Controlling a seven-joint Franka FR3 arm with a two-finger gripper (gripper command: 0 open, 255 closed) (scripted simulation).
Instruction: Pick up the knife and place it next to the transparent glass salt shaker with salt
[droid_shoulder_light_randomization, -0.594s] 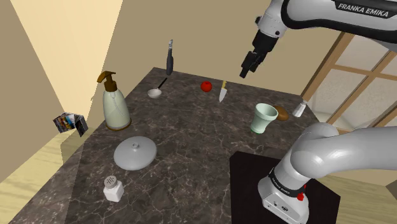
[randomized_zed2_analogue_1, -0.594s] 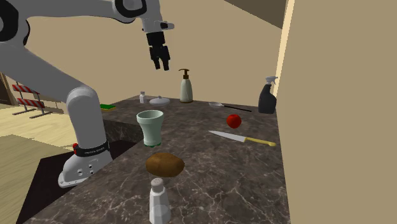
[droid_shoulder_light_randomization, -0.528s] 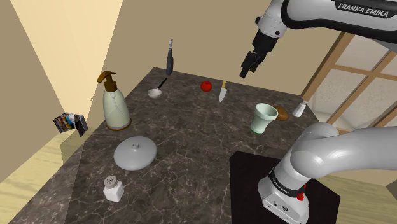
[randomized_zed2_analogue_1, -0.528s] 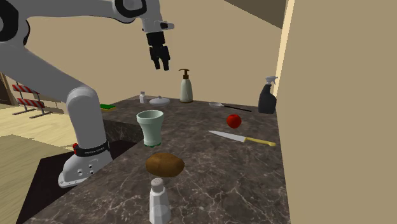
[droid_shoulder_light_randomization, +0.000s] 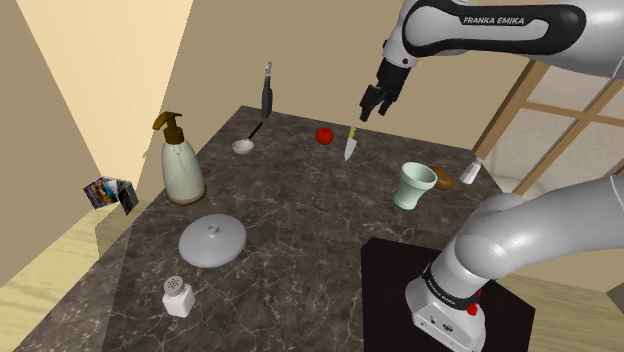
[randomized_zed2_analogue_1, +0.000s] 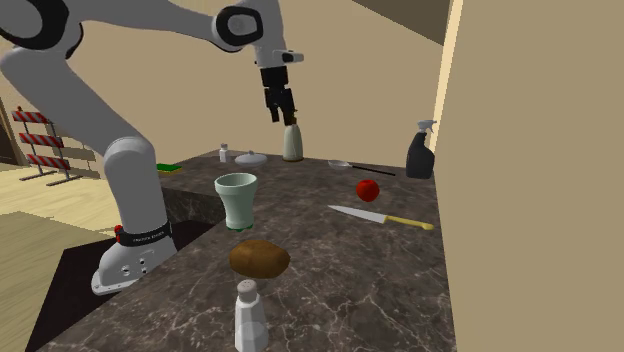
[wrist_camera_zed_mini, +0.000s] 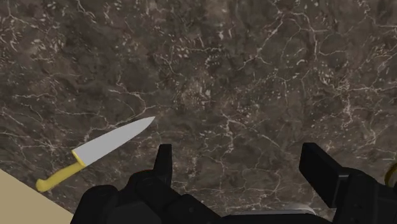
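The knife (droid_shoulder_light_randomization: 350, 143), silver blade and yellow handle, lies flat on the dark marble counter (droid_shoulder_light_randomization: 300, 230) near its far edge, beside a red ball-like fruit (droid_shoulder_light_randomization: 324, 135). My gripper (droid_shoulder_light_randomization: 372, 104) hangs open high above the counter, close to the knife but off to the shoulder view's right of it. In the wrist view the knife (wrist_camera_zed_mini: 102, 153) lies outside the gripper (wrist_camera_zed_mini: 245, 172), beyond one finger, with bare marble between the fingers. A glassy shaker with a grey cap (randomized_zed2_analogue_1: 250, 315) stands by a brown lump (randomized_zed2_analogue_1: 259, 258). A white shaker (droid_shoulder_light_randomization: 178, 296) stands at the opposite corner.
A pale green cup (droid_shoulder_light_randomization: 414, 185), a round grey lid (droid_shoulder_light_randomization: 212, 240), a soap dispenser (droid_shoulder_light_randomization: 180, 160), a spoon (droid_shoulder_light_randomization: 247, 140) and a dark spray bottle (droid_shoulder_light_randomization: 266, 90) stand around the counter. A beige wall (randomized_zed2_analogue_1: 530, 170) rises right beyond the knife.
The arm has swung the gripper toward the shoulder view's left, closer to the knife. Its fingers stay open. Nothing on the counter has moved.
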